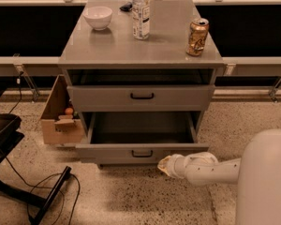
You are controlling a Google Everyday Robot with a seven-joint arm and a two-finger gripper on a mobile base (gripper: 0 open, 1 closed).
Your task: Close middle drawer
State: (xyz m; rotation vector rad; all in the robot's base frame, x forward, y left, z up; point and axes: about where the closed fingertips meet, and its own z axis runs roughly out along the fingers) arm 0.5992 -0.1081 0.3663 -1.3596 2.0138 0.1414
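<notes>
Cardboard box (61, 125): on the floor, left of the cabinet.
Middle drawer (107, 153): pulled well out toward you, its long axis running left to right. A small handle (142, 153) sits centred on the low front panel.
Pincer (164, 165): just before that panel, right of the handle and slightly lower. The drawer lies straight beyond it, so your push likely goes inward. The pincer is shut, but you cannot tell whether it touches the panel.
The lowest drawer is hidden beneath the tray.

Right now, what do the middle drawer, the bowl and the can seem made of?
Middle drawer: probably painted metal, flat matte grey, thin walls. Bowl: likely glazed ceramic, white and glossy. Can: thin metal, gold sheen. The gripper is by the drawer's front, low right.
</notes>
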